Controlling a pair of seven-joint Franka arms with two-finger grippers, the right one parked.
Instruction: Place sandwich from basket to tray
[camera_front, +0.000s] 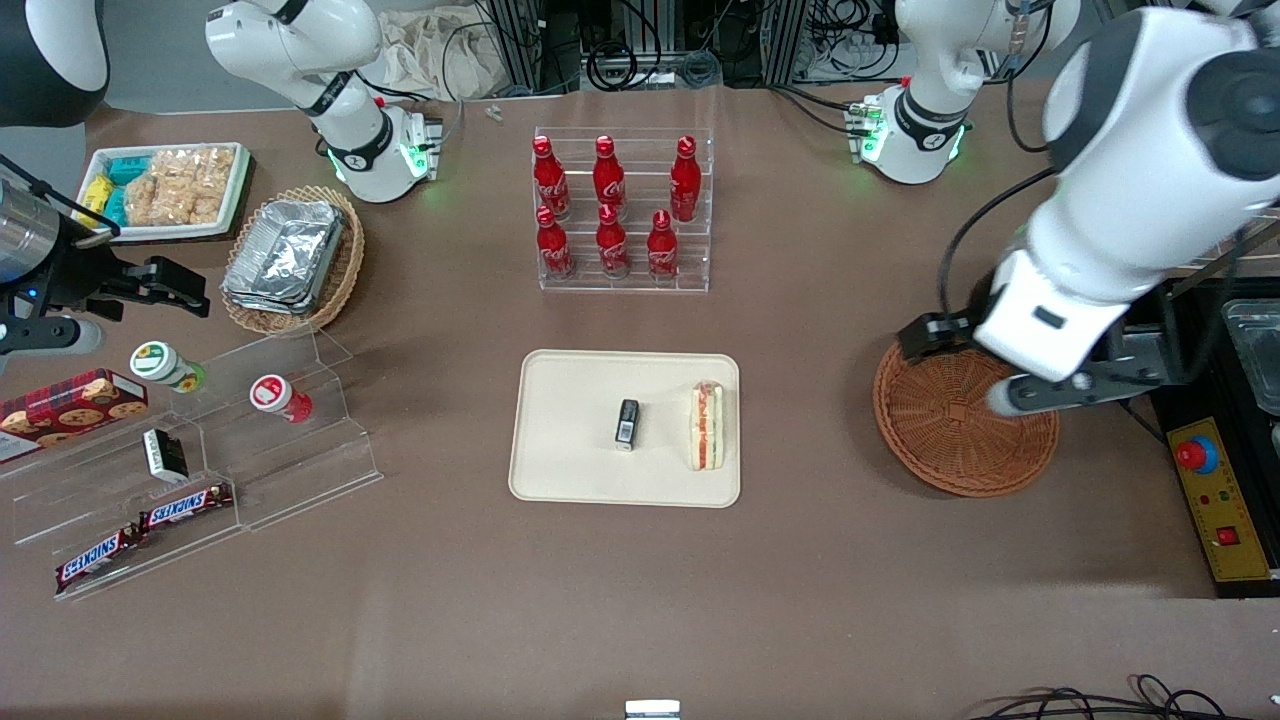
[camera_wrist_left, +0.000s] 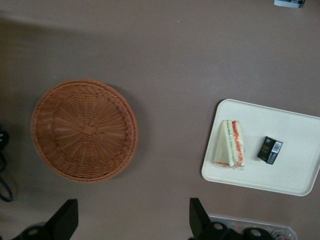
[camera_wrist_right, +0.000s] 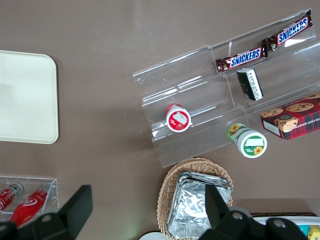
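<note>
The sandwich (camera_front: 707, 425) lies on the cream tray (camera_front: 570, 480), beside a small black packet (camera_front: 627, 423), well apart from the gripper (camera_wrist_left: 131, 220). The gripper hangs above the reddish-brown basket (camera_front: 950, 455), fingers (camera_wrist_left: 65, 217) spread wide with nothing between them.

SNICKERS on two choc bars (camera_front: 186, 507) (camera_wrist_right: 240, 58)

The sandwich (camera_front: 706, 425) lies on the tray (camera_front: 570, 470) (beside a small packet (camera_front: 627, 423)); the basket (camera_front: 950, 440) sits apart, toward the working arm's end, under the open end effector (camera_wrist_left: 131, 220).
</note>
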